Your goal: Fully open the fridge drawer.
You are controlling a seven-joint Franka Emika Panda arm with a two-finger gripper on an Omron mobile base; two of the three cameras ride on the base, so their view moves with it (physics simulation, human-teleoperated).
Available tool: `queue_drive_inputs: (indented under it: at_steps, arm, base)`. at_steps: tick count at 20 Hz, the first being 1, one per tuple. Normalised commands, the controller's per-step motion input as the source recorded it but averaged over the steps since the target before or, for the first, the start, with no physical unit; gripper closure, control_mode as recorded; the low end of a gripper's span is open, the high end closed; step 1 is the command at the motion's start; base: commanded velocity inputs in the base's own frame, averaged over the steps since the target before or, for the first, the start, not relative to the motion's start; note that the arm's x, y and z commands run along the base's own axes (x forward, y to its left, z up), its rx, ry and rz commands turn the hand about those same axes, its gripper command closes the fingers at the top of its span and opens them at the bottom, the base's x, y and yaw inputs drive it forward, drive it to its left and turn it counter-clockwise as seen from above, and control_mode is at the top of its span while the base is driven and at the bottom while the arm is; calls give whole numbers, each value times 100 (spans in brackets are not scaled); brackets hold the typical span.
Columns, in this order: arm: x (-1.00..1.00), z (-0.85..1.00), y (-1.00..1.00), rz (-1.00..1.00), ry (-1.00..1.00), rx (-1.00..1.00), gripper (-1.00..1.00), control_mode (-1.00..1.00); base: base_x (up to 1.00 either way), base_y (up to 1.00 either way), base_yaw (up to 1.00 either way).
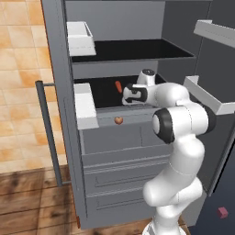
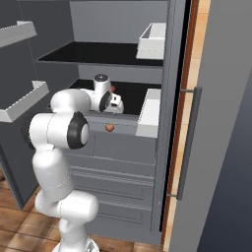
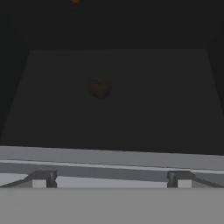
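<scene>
Left base view: wide grey flat-fronted fridge drawer (image 1: 117,137) sits mid-fridge, slightly pulled out; white arm's gripper (image 1: 130,95) is over its top edge, just above a small brown round item (image 1: 118,120).

Right base view: gripper (image 2: 116,104) above the drawer (image 2: 123,145) rim.

Hand view: fingertips (image 3: 47,178) spread wide apart at the drawer's grey rim (image 3: 109,157), gripping nothing.

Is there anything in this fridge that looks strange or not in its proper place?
One thing: a small round brown-orange object appears right on the flat front of the wide grey fridge drawer, as if seen through the panel. The hand view shows a similar round object lying inside the dark drawer. Otherwise nothing looks spilled or damaged.
</scene>
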Motion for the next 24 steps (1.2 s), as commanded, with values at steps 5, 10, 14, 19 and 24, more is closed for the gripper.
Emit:
queue_drive_inputs:
  at_steps: [5,10,14,19,24]
  arm:
    - [26,-26,0,0,0,0,-100,-100]
    - [26,-29,0,0,0,0,-100,-100]
    - [1,-40,0,0,2,0,-100,-100]
    - [-81,-42,0,1,11,-1,-100,-100]
    - [-98,-49,0,2,13,-3,-100,-100]
  base:
    - [0,0,0]
    - [0,0,0]
    - [0,0,0]
    - [0,0,0]
    - [0,0,0]
